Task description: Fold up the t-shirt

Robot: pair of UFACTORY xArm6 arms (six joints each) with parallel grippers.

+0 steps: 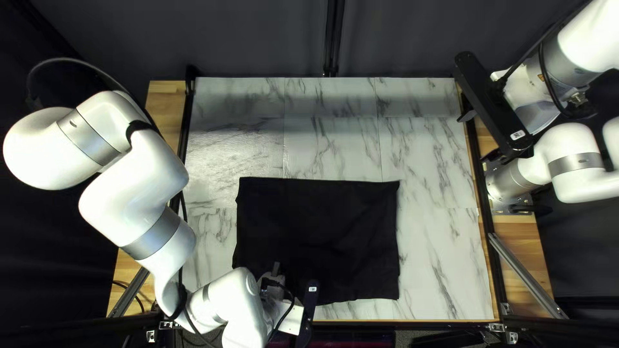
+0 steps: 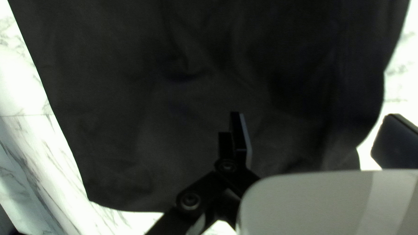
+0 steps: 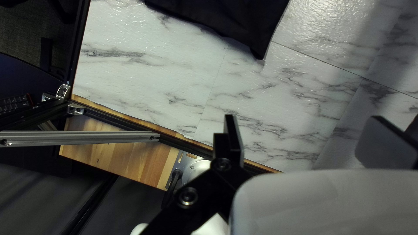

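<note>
The black t-shirt [image 1: 322, 232] lies flat on the near half of the bench [image 1: 442, 258], roughly a rectangle with its long axis running side to side in the top left view. The left gripper [image 2: 314, 115] is plainly the nearer, over the shirt's near-left part; its jaws stand wide apart with nothing held, one finger above the cloth and the other seen past its edge. How high they hang I cannot tell. The right gripper [image 3: 305, 117] is up by the bench's far right side, jaws also wide and empty, with the shirt well ahead of them and only a corner of it in their view. If both are to share the fold, the right likely has to travel in toward the shirt's right edge. The near hem sits close to the bench's near edge, so there is little room there; bare bench lies beyond the far hem and to the right.
</note>
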